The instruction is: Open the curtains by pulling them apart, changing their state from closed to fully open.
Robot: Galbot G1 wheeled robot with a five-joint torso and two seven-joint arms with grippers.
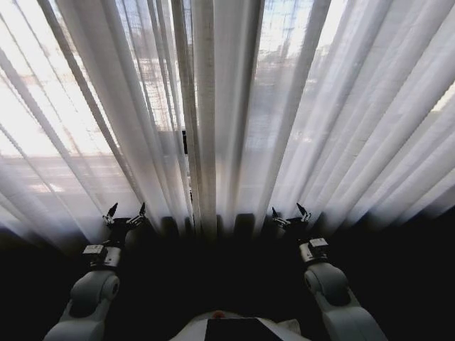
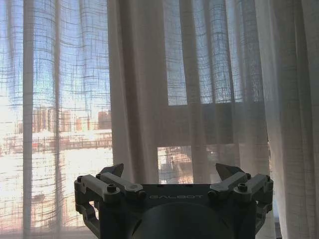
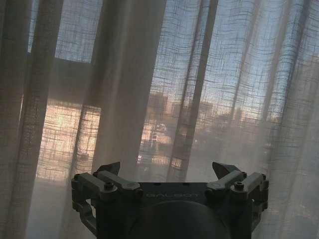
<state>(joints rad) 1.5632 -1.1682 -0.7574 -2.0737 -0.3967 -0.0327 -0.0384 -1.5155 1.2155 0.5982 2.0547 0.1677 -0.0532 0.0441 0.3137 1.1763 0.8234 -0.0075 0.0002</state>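
The curtains [image 1: 213, 121] hang closed across the whole window as sheer white pleated panels, with thick folds meeting near the middle [image 1: 202, 142]. My left gripper [image 1: 126, 210] is open, low and left of the middle, just short of the fabric. My right gripper [image 1: 290, 212] is open too, low and right of the middle, with nothing between its fingers. The left wrist view has the left gripper [image 2: 169, 172] spread wide before the curtains [image 2: 134, 99]. In the right wrist view the right gripper [image 3: 167, 169] faces the curtains [image 3: 129, 89] the same way.
Through the fabric I see a dark window frame bar [image 2: 209, 112] and buildings outside. The floor under the curtain hem [image 1: 227, 270] is dark. My torso [image 1: 238, 328] sits at the bottom centre.
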